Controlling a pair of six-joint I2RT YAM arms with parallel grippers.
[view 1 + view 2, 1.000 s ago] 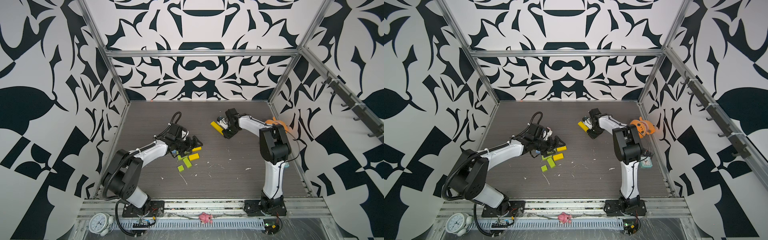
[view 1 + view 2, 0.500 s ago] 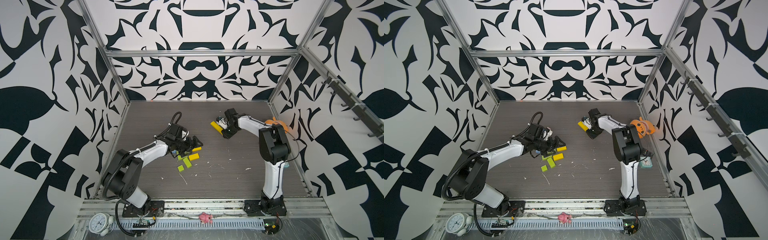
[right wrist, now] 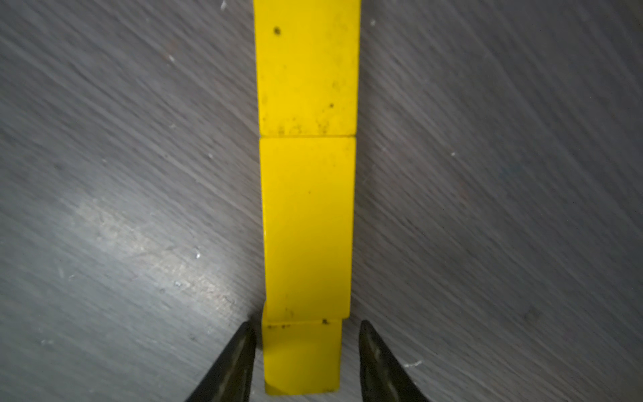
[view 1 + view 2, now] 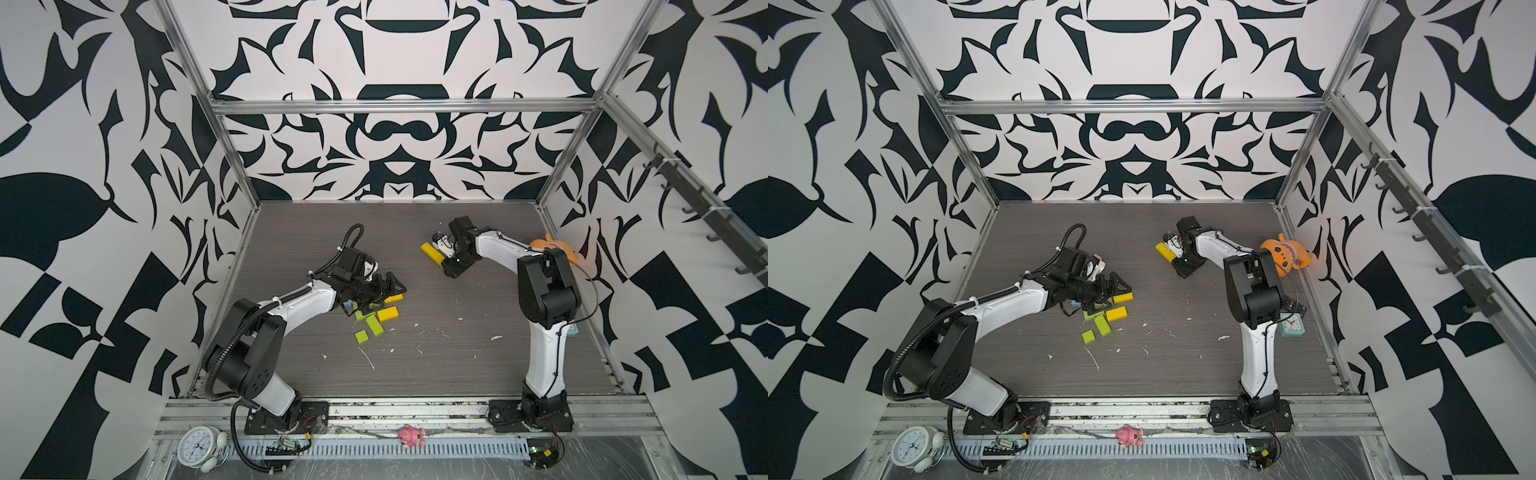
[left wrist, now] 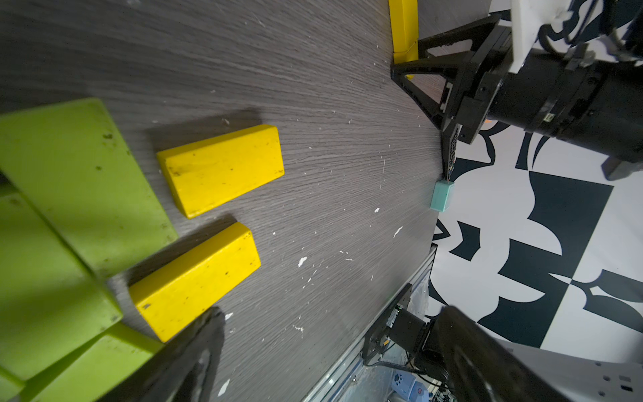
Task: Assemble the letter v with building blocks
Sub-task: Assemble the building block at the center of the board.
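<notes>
- White-and-black left arm (image 4: 299, 300) reached low from its base at the table's near edge toward the middle, elbow bent. Its left gripper (image 4: 386, 291) lay almost level over the loose pile, and its black fingers (image 5: 188, 355) stood wide apart with nothing between them.
- Right arm (image 4: 498, 249) rose from its own base, folded at the elbow and stretched toward the far middle. The right gripper (image 3: 308, 330) pointed down at the near end of a row of matte yellow rectangular bricks (image 4: 432, 252).
- Its jaws straddled that end, slightly parted, with a sliver of table showing on each side, so they clamped nothing.
- Dial markings on the white twin-bell alarm clock (image 4: 199, 448), off the near-left corner, were too small to read.
- That row lay flat and diagonal on the dark grey wood-grain tabletop (image 4: 457, 353), well apart from the pile.
- Seams split it into 3 sections in the right wrist view, all scuffed with dark specks. Whether the nearest section was a separate brick or an end face I could not tell.
- 2 loose yellow bricks (image 5: 222, 170) lay side by side, not touching, just beside the left gripper's tips.
- Lime green bricks (image 4: 374, 325) lay next to them, 1 small squarish piece (image 4: 361, 336) slightly apart.
- A light blue brick (image 4: 1075, 304) showed partly under the left wrist.
- An orange plush toy (image 4: 1283, 253) sat against the right wall.
</notes>
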